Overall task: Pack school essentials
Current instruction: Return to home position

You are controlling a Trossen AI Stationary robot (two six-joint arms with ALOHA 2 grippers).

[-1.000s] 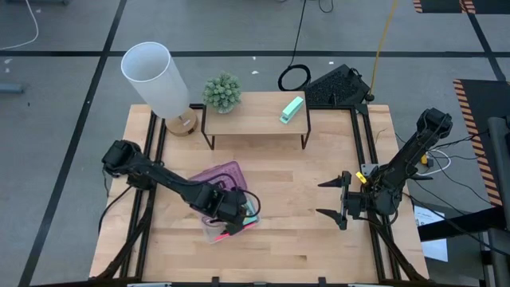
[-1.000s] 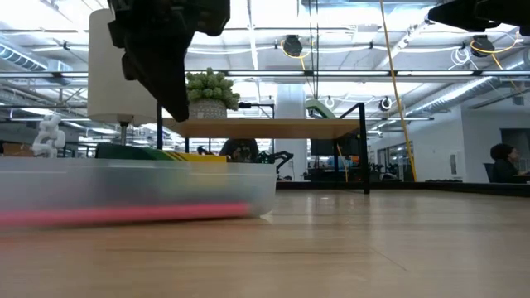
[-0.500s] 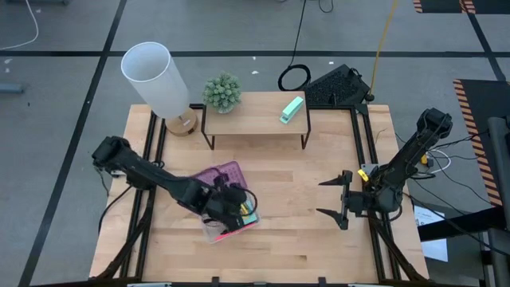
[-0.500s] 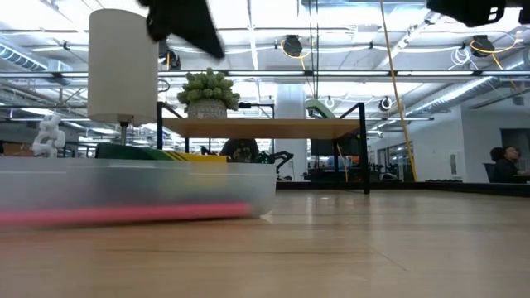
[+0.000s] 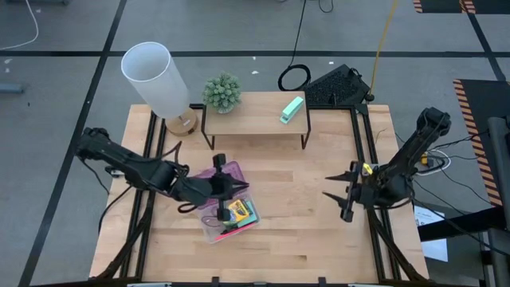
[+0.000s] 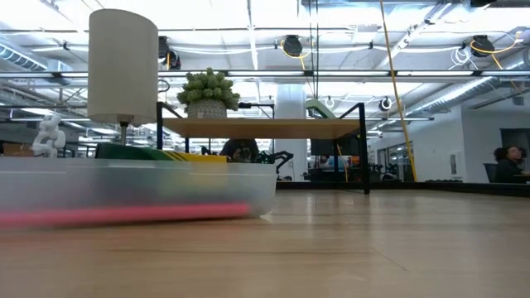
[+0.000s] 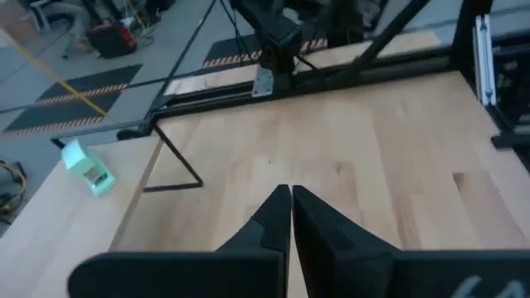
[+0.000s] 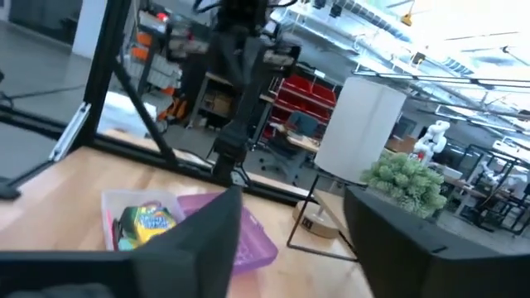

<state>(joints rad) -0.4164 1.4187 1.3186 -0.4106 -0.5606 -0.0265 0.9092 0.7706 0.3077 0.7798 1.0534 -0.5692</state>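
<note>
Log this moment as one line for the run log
left gripper: shut, empty, above case | crayon box: in case | right gripper: half open, closing

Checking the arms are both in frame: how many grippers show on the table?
2. The left gripper hangs over the clear case, fingers shut; the right gripper hangs half open near the table's right edge.

crayon box (image 5: 237, 212) in case (image 5: 209, 231), plant (image 5: 221, 92) on shelf (image 5: 255, 121)
</note>
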